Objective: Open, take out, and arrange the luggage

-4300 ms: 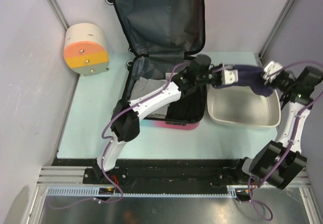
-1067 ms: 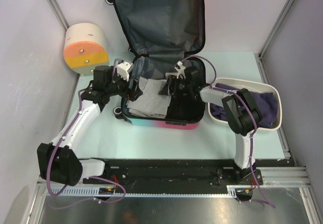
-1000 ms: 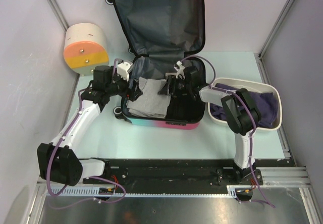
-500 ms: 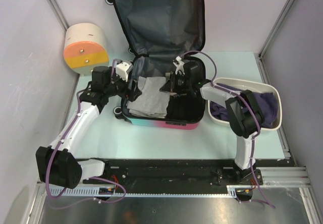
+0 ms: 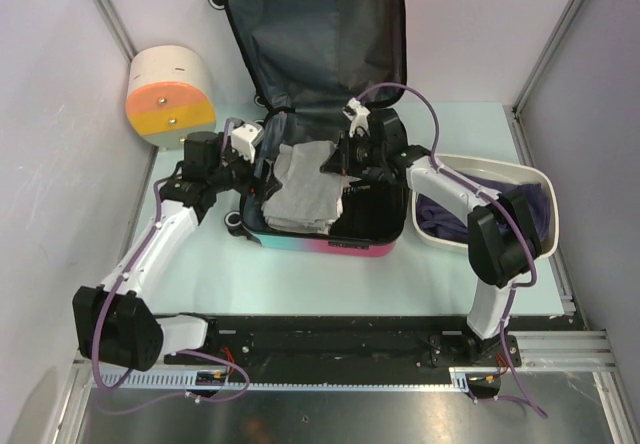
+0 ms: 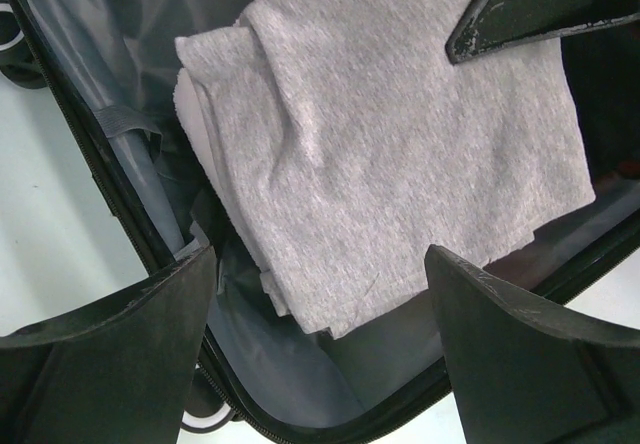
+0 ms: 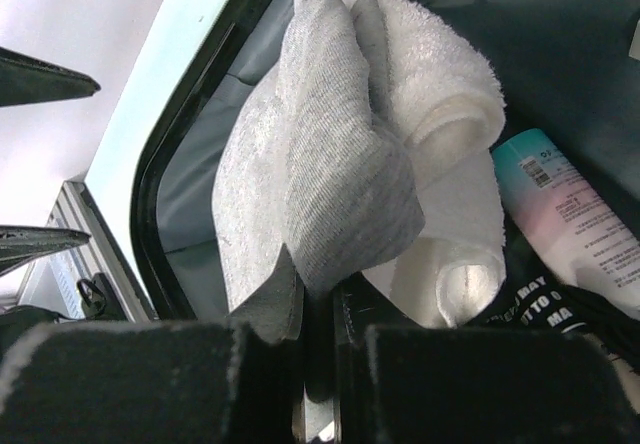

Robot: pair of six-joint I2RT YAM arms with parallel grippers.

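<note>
1 grey cloth (image 7: 320,184) pinched by right fingers (image 7: 150,374) inside the luggage (image 5: 320,44); left fingers (image 6: 100,354) spread alongside.

The luggage (image 5: 320,54) lies open mid-table (image 5: 450,129), lid standing behind the lower half. The rounded drawer box (image 5: 170,99) sits well apart at its back left, and the basin (image 5: 470,241) just beside its right, with a garment (image 5: 535,209) inside. In the lower half's left part a folded cloth (image 5: 305,189) lies over a rolled towel (image 7: 450,94), with a bottle (image 7: 565,234) beside the towel.
</note>
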